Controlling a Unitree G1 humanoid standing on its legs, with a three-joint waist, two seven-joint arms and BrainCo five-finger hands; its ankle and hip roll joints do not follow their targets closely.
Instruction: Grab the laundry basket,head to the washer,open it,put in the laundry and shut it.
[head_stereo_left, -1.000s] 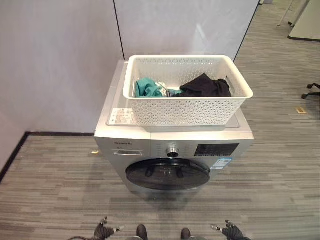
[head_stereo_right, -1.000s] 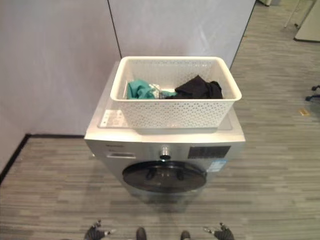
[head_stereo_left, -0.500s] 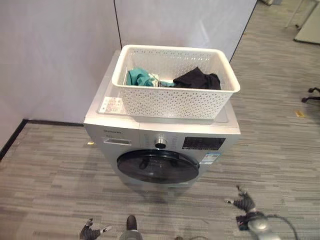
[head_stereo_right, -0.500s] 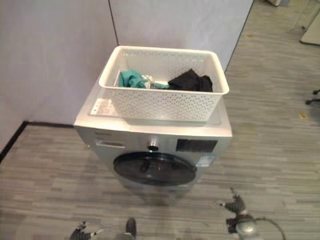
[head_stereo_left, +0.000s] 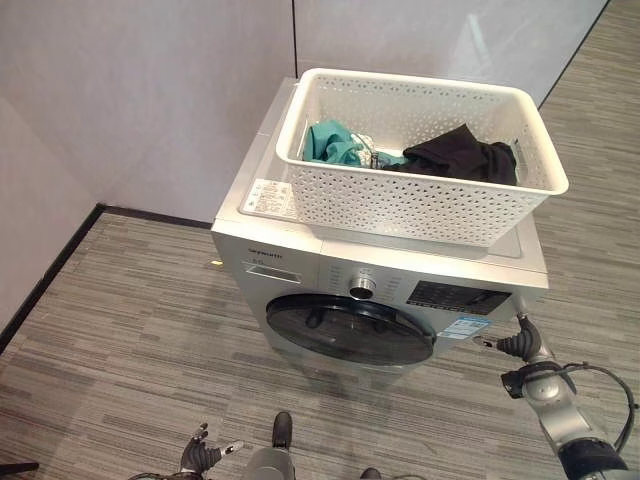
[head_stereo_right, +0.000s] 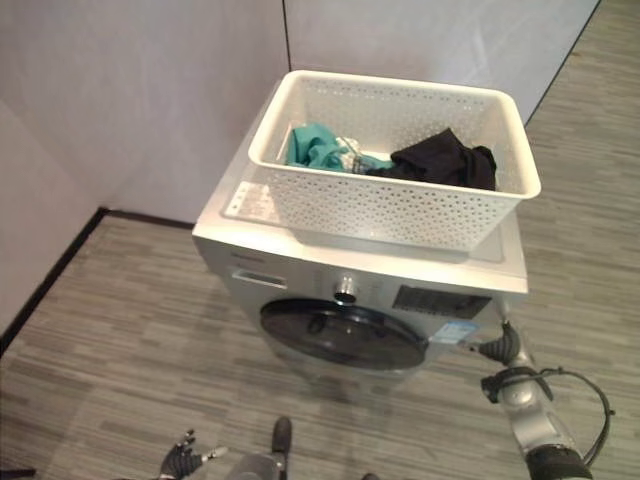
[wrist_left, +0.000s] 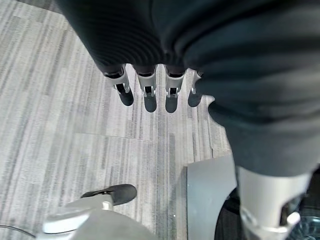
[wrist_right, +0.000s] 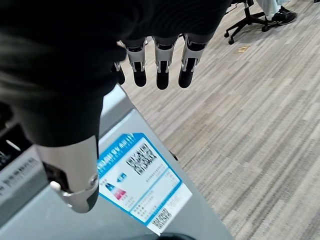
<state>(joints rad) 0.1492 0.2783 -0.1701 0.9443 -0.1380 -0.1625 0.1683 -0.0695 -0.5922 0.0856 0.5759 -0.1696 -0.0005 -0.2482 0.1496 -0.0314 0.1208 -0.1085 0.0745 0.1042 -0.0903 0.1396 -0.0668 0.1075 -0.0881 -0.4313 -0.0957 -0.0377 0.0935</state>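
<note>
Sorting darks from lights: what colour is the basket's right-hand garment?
Black garment, clearest in the left eye view.

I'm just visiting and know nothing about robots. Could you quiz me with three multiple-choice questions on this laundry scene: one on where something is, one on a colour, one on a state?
1. Where is the laundry basket?
A. on the floor
B. on top of the washer
C. in the robot's hands

2. What colours are the clothes in it?
A. red and yellow
B. all white
C. teal and black

3. The washer door is:
A. shut
B. wide open
C. removed

Answers: 1 B, the basket rests on the washer's lid. 2 C, a teal piece lies beside a black one. 3 A, the dark round door sits flush with the front.
</note>
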